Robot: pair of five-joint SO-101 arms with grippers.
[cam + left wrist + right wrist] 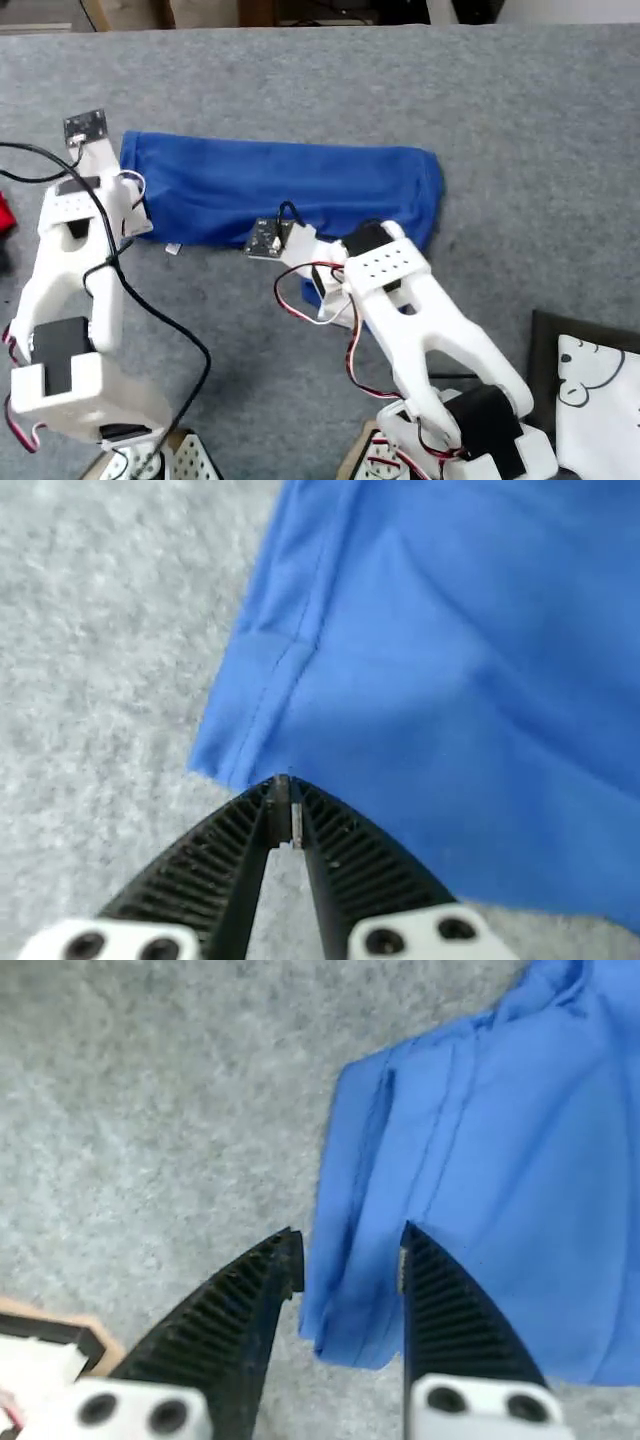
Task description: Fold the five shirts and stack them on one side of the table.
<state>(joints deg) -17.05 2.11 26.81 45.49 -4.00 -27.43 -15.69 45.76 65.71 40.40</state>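
Nearest you, your right gripper [350, 1250] is hovering with its jaws parted, straddling the near hem of the blue shirt [290, 185], probably lining up a pinch for the next fold. Your left gripper [282, 785] is holding its jaws closed at the shirt's end hem; I cannot tell whether they are catching cloth. The shirt is lying as a long band across the grey worktop [500, 100]. Its small white tag [172, 248] is showing no readable writing.
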